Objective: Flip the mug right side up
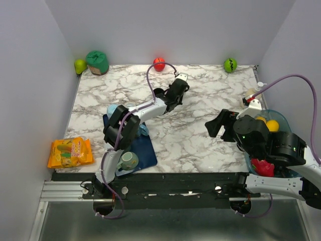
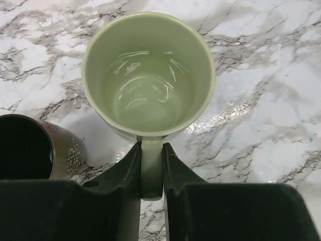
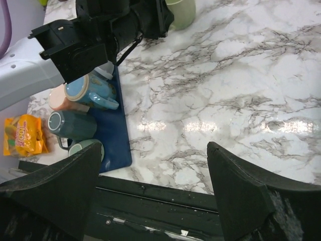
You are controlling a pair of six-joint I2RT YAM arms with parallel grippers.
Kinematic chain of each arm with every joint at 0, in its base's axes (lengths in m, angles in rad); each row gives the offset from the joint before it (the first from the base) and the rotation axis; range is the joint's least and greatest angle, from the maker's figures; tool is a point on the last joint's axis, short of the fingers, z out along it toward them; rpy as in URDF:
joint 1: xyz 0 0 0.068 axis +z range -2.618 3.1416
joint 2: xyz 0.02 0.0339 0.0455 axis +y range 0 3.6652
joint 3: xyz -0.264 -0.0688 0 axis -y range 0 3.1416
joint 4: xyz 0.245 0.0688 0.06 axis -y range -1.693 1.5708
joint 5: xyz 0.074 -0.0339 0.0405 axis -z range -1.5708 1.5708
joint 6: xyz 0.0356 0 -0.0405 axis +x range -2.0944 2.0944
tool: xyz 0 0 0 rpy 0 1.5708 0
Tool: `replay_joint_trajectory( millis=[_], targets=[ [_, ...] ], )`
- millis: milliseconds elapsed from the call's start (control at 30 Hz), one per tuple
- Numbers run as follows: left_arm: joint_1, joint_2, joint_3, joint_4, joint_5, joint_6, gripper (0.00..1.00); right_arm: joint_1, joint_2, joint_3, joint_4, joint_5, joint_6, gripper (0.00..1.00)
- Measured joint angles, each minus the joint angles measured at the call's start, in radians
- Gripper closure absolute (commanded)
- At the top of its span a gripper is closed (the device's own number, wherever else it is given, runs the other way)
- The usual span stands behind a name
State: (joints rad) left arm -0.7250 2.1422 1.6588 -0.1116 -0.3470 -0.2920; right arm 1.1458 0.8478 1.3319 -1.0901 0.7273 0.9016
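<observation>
Standing mouth-up in the left wrist view, the green mug (image 2: 150, 75) shows its glazed inside and round rim straight to the camera, so the turn itself looks done. Its handle (image 2: 151, 168) points back toward the left arm, and the left jaws are clamped on it from either side. The mug is out on the marble worktop (image 2: 261, 125), toward the middle and far half in the overhead view, just beside a dark brown mug (image 2: 35, 150) that also stands mouth-up. Whether the green mug's base rests fully on the worktop or hangs just above it cannot be told from these views.

The right jaws stand wide apart with nothing between them, over bare marble on the right side, well away from the mug and taking no part in the hold.

What is left, as I judge it, is small: make sure the base is flat on the worktop, let go of the handle, and draw the left arm back without knocking the mug or its brown neighbour. Other mugs sit on the blue mat (image 3: 118, 140) near the left arm's base
</observation>
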Motion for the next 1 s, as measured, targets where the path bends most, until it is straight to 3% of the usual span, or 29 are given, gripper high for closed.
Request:
replay_joint_trajectory(
  millis=[100,133,200,233,333,500,633,833,1000],
  targets=[
    [0.013,0.021,0.0,0.0,0.002,0.0,1.0,0.0,0.0,0.0,-0.014,-0.003,0.012,0.08],
    [0.016,0.024,0.0,0.008,0.005,0.0,0.87,0.0,0.0,0.0,-0.016,-0.004,0.016,0.08],
    [0.019,0.024,0.0,0.013,0.012,0.001,0.78,0.0,0.0,-0.002,-0.018,-0.007,0.023,0.08],
    [0.019,0.024,-0.002,0.016,0.015,0.001,0.65,0.0,0.0,-0.002,-0.021,-0.008,0.025,0.08],
    [0.019,0.024,-0.014,0.035,0.028,0.005,0.52,0.0,0.003,-0.002,-0.027,-0.01,0.032,0.08],
    [0.019,0.016,-0.047,0.069,0.049,0.004,0.47,0.0,0.009,-0.002,-0.034,-0.017,0.042,0.07],
    [0.019,-0.034,-0.101,0.08,0.069,0.003,0.35,0.0,0.013,-0.002,-0.034,-0.024,0.05,0.06],
    [0.018,-0.218,-0.204,0.093,0.098,0.003,0.24,0.0,0.024,-0.017,-0.03,-0.045,0.051,0.04],
    [0.016,-0.495,-0.335,0.065,0.138,0.006,0.1,0.0,0.048,-0.041,0.011,-0.071,0.033,0.01]
  ],
)
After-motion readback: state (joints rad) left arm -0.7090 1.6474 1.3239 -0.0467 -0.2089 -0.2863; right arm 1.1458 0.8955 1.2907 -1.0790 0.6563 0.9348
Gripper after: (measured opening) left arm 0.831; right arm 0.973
